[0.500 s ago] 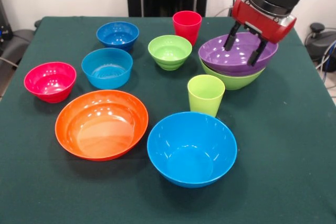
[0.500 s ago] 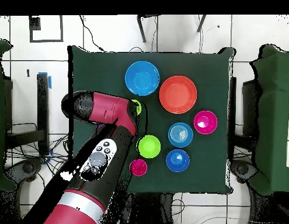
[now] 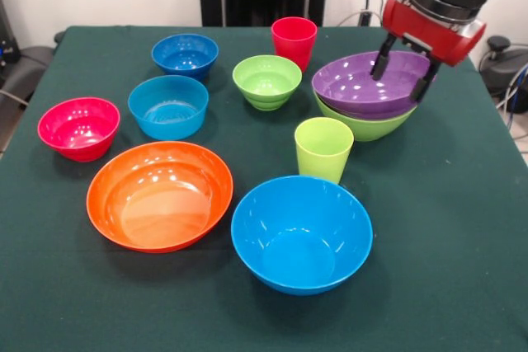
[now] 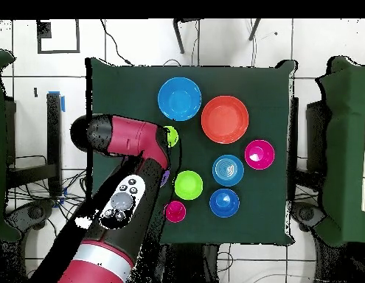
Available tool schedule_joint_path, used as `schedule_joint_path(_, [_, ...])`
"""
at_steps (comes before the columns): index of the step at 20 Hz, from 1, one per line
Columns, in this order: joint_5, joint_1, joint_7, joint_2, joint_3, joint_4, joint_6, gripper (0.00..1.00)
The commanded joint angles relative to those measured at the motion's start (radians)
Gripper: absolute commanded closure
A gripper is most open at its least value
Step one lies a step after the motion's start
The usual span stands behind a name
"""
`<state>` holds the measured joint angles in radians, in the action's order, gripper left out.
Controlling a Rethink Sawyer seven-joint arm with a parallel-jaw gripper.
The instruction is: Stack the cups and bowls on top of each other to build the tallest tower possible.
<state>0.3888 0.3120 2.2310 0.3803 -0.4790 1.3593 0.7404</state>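
Note:
A wide purple bowl (image 3: 359,86) sits nested in the large lime-green bowl (image 3: 363,129) at the back right. My gripper (image 3: 404,76) hangs open and empty just above the purple bowl's right rim. In the overhead view my arm (image 4: 130,140) hides this stack. The red cup (image 3: 294,40) stands on the table just left of the stack. The lime-green cup (image 3: 322,148) stands in front of it. Loose bowls are small lime-green (image 3: 266,81), dark blue (image 3: 185,54), small light blue (image 3: 167,106), pink-red (image 3: 78,127), large orange (image 3: 159,194) and large light blue (image 3: 301,233).
The table has a dark green cloth (image 3: 445,228). The loose bowls fill its left and middle. The overhead view shows the orange bowl (image 4: 224,119) and large blue bowl (image 4: 179,98) on the side far from my base. The feet of my stand show on both sides.
My gripper has moved slightly right in the front view, from over the purple bowl's inside to over its right rim. The bowls and cups have not moved.

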Motion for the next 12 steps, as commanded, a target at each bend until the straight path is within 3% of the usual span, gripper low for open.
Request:
schedule_joint_path(1, [-0.057,-0.004,-0.019,0.019,0.181,0.098,0.04,0.0])
schedule_joint_path(12, [-0.078,0.013,0.025,-0.025,0.198,0.111,-0.06,0.0])
